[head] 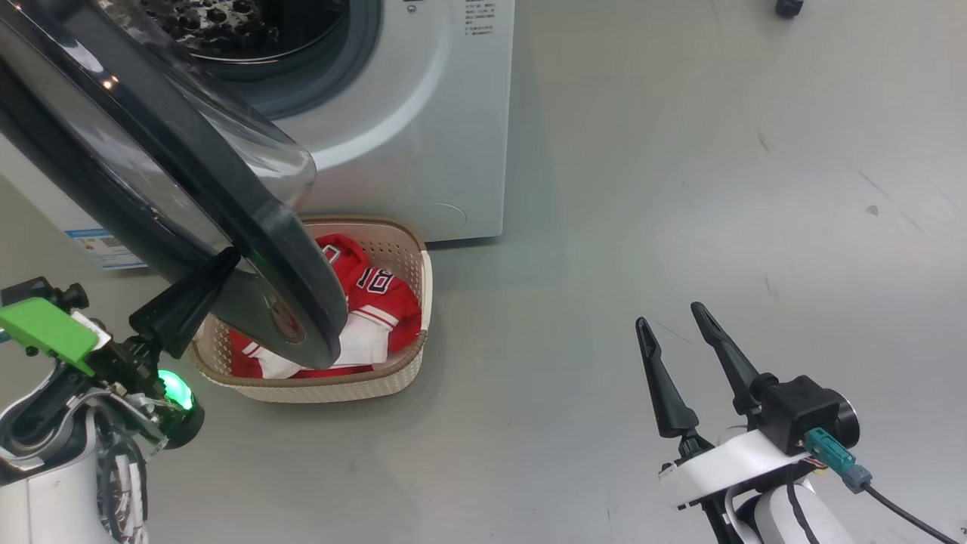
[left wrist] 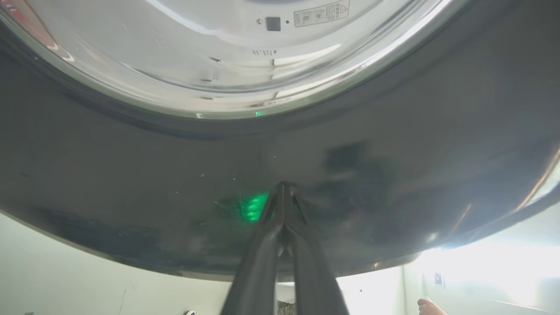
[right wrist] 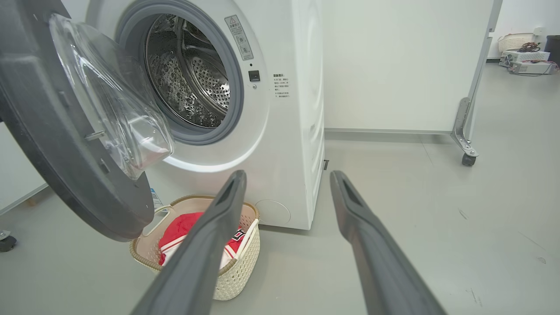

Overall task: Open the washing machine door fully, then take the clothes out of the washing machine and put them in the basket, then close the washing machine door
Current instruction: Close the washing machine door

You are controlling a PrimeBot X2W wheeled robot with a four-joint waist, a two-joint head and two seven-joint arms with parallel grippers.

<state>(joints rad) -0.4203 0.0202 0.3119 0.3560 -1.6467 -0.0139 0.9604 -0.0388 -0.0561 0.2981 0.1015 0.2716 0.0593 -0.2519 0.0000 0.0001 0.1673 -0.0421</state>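
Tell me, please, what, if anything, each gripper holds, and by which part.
Nothing is held: left gripper, jaws shut, touches the washing machine door; right gripper, jaws open, empty.

Smooth, glossy pale-grey floor carried a few dark scuffs. The white washing machine stood directly on it. The basket sat on the floor just in front of the machine's lower front; couldn't tell whether they touched. A white panel stood beside and behind the machine on a caster, well apart from the basket. Pale boxes lay far back.
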